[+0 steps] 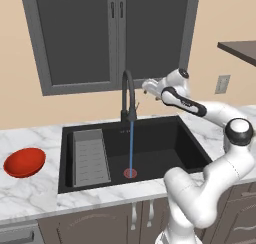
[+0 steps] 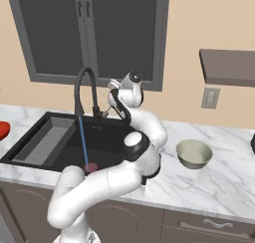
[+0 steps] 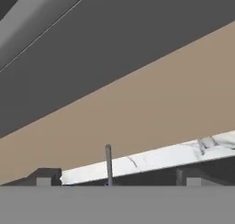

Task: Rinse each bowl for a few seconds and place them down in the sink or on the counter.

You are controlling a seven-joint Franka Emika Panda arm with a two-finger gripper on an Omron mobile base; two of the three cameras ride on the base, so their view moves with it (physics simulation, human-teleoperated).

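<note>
While the left base view shows the red bowl [image 1: 24, 162], the hand view shows the fingers [image 3: 118, 176] spread apart, empty.

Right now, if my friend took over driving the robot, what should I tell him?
Gripper: open, holding nothing, up beside the tap behind the sink.
Water: running, a thin stream falling onto the red drain.
Red bowl: on the counter left of the sink.
Grey-beige bowl: upright on the counter right of the sink.
Done: the water is on. Whether either bowl has been rinsed already can't be told from here.
Left: pick up each bowl, hold it under the stream a few seconds, then set it down in the sink or on the counter.
</note>
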